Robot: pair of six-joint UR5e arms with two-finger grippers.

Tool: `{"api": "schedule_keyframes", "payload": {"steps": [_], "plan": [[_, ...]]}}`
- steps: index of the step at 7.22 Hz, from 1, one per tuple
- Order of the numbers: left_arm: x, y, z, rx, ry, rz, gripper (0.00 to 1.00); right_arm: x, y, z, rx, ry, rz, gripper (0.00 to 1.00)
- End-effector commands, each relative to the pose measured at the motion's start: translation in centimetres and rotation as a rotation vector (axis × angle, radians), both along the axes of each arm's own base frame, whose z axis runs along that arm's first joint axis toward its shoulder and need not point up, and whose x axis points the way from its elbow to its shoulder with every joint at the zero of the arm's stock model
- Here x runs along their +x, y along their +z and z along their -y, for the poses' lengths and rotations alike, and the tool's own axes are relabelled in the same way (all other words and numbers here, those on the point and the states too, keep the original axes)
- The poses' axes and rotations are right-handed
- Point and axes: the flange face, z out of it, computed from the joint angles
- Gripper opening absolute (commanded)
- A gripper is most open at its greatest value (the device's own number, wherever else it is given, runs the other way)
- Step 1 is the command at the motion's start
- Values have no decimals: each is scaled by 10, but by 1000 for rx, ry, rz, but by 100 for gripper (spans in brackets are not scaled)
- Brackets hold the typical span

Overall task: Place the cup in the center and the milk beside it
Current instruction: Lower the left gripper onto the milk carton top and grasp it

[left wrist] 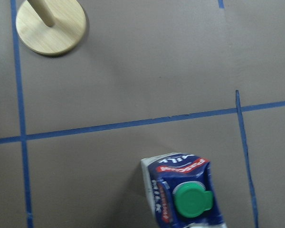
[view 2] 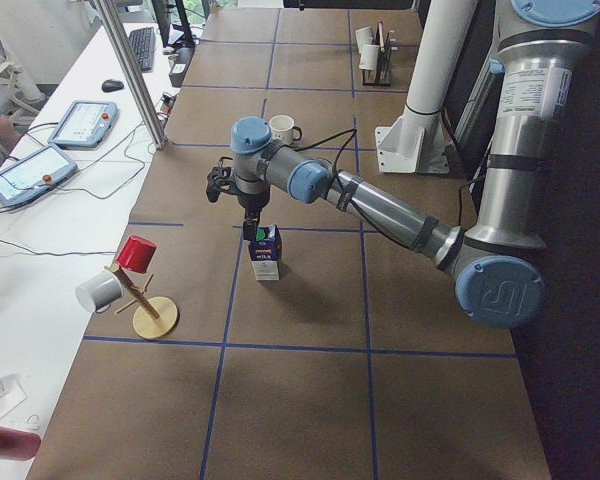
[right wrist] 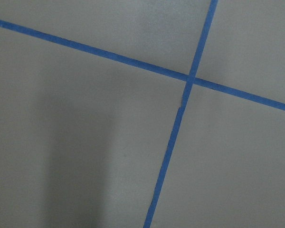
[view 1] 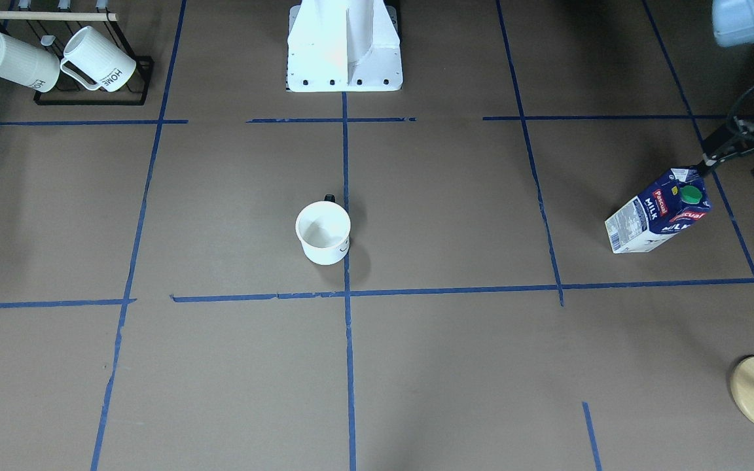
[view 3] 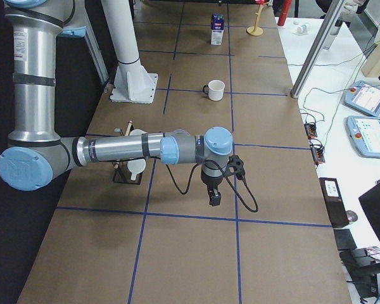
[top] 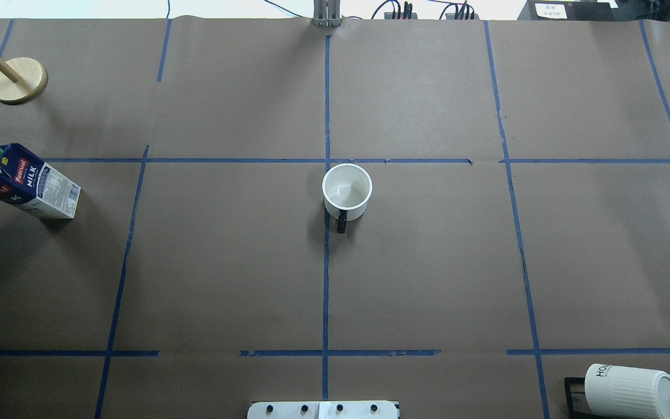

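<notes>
The white cup [view 1: 323,232] with a black handle stands upright just on the robot's side of the centre tape crossing [view 1: 347,294]; it also shows in the overhead view [top: 346,192]. The blue-and-white milk carton [view 1: 658,212] with a green cap stands far out on the robot's left [top: 24,181]. My left gripper [view 2: 251,231] hangs right at the carton's top; the left wrist view shows the carton [left wrist: 183,190] below with no fingers in sight, so I cannot tell its state. My right gripper [view 3: 214,199] hovers low over bare paper on the robot's right, far from the cup; I cannot tell its state.
A black rack [view 1: 92,98] holds two ribbed "HOME" mugs [view 1: 99,59] at the robot's near right corner. A wooden peg stand [top: 18,80] stands beyond the milk. The white robot base [view 1: 344,52] is behind the cup. The right wrist view shows a tape crossing [right wrist: 190,78].
</notes>
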Motion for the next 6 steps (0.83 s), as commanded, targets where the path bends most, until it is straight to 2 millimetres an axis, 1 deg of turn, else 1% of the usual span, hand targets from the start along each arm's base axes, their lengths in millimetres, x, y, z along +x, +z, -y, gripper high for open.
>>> {"api": "schedule_keyframes", "payload": {"steps": [1,2,3,4,5,6], "plan": [[33,7,-1,-44,21,16,100,1,5,-4,-7,-2,-2,100],[35,19,2,-60,18,37,100,1,6,-4,-8,-2,-2,100],[47,30,2,-70,36,56,100,0,6,-4,-8,-4,-2,100],[55,40,3,-64,42,71,100,1,6,-4,-8,-2,-2,100],[59,55,7,-50,41,73,100,1,6,-4,-10,-2,-2,100],[62,61,10,-39,44,69,100,1,6,-4,-10,-2,-2,100]]}}
